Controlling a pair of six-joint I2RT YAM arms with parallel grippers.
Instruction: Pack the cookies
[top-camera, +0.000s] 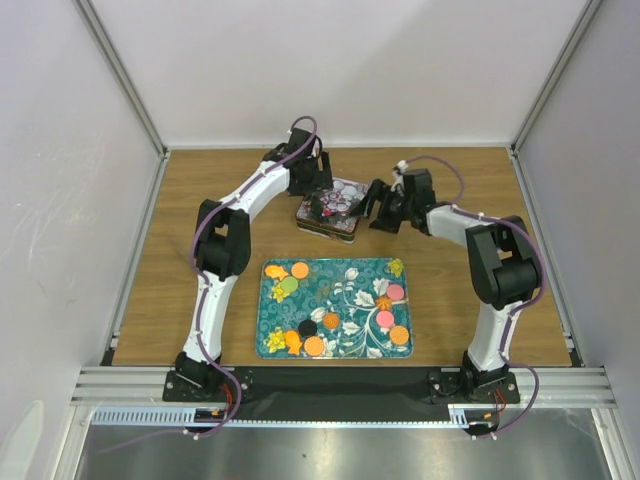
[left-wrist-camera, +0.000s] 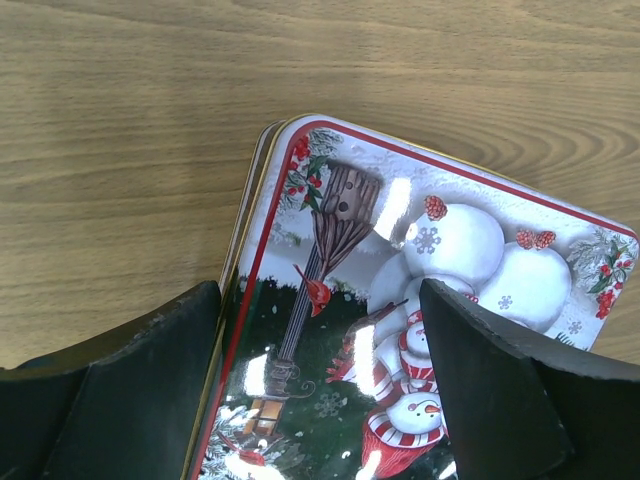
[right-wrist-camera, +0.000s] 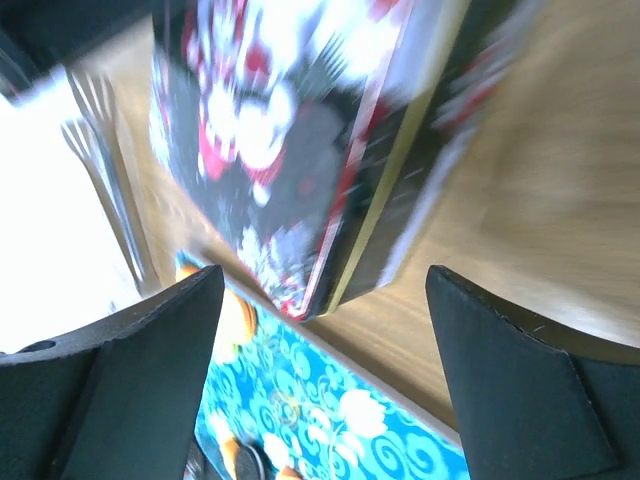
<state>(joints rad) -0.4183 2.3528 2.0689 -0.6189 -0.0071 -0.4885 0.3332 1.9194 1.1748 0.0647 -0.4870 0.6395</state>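
Note:
The cookies (top-camera: 299, 270) are small orange, green, pink and black discs scattered over the teal flowered tray (top-camera: 345, 275) in the middle of the table. Behind the tray stands a Christmas tin (top-camera: 332, 212) with a snowman lid (left-wrist-camera: 440, 250) on it. My left gripper (top-camera: 318, 190) hovers open over the tin's left side; its jaws straddle the lid's left edge (left-wrist-camera: 320, 300). My right gripper (top-camera: 375, 205) stands open just right of the tin, nothing between its fingers (right-wrist-camera: 325, 290). In the blurred right wrist view I see the tin's corner (right-wrist-camera: 400, 200) and the tray (right-wrist-camera: 350, 410) with an orange cookie (right-wrist-camera: 235, 315).
Wood tabletop (top-camera: 200, 180) inside white enclosure walls. The metal frame rail (top-camera: 340, 385) runs along the near edge by both arm bases. Bare wood lies left and right of the tray.

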